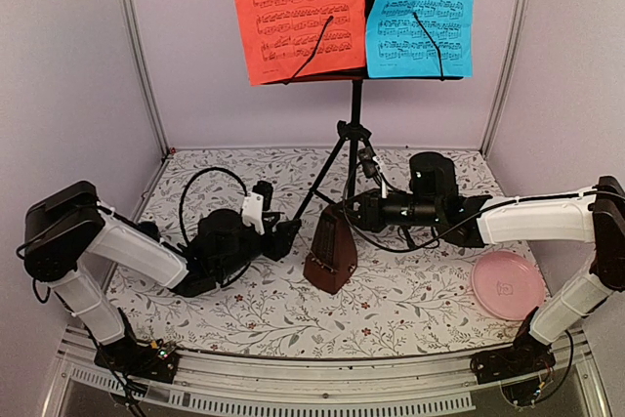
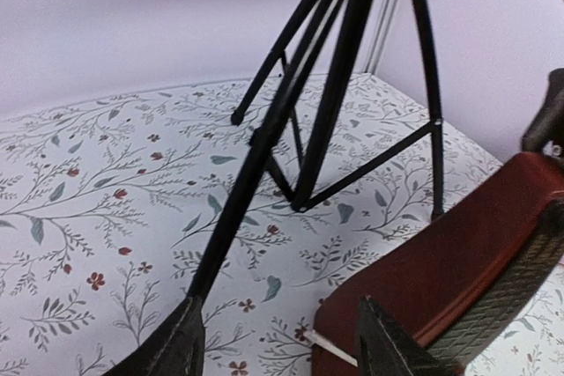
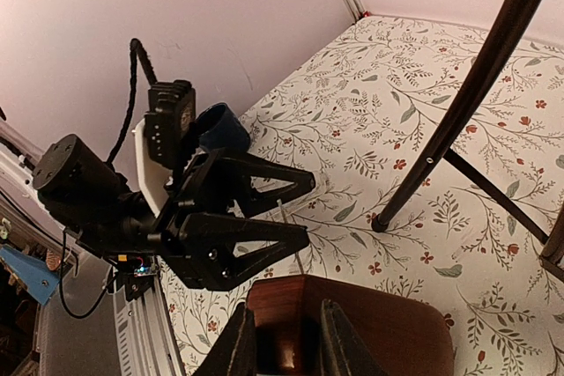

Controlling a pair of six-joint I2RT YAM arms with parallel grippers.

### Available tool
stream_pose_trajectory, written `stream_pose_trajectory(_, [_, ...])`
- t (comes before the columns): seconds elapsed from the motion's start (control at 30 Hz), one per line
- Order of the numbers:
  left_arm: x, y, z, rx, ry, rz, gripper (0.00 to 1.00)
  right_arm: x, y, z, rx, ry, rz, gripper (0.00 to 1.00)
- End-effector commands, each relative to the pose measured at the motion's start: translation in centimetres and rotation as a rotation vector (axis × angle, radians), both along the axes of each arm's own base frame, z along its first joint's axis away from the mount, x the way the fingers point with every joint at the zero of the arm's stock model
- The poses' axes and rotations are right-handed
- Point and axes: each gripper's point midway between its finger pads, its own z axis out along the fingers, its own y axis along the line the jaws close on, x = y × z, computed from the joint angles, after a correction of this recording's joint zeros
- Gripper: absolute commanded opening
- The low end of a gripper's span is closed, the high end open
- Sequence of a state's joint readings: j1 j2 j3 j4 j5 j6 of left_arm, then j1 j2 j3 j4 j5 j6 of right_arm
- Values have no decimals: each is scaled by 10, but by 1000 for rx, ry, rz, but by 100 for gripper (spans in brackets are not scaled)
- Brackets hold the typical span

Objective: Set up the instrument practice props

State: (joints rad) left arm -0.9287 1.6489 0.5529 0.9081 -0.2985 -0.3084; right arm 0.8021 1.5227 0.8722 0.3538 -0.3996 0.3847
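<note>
The black music stand stands at the back middle on tripod legs, with a red sheet and a cyan sheet of music on its desk. The brown wooden metronome stands on the table in front of the tripod. My right gripper reaches in from the right and is shut on the metronome's top. My left gripper is open just left of the metronome. In the left wrist view the metronome's side and thin pendulum rod lie by the right finger.
A pink plate lies at the front right. A dark blue mug sits behind my left gripper. One tripod leg runs down beside my left finger. Enclosure posts and walls close in the floral tablecloth.
</note>
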Motion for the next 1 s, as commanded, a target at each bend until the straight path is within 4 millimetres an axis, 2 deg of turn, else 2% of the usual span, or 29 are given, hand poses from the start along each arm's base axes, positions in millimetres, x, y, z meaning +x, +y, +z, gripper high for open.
stream_pose_trajectory(0.0, [15,30,-27,3,107,83,59,-1,3,-10,-22,22,10,26])
stream_pose_trajectory(0.23, [27,73,-33,-33,150,184,60,-1,3,-9,-23,21,9,26])
stream_pose_trajectory(0.33, [33,96,-30,-52,148,241,61,-2,4,-9,-22,22,12,26])
stream_pose_trajectory(0.47, [37,117,-21,-73,130,281,62,-2,3,-9,-22,21,12,26])
stream_pose_trajectory(0.8, [44,141,-4,-72,103,292,63,-4,2,2,-3,4,21,30])
stream_pose_trajectory(0.97, [44,145,4,-69,90,287,64,-5,2,12,12,-13,25,40])
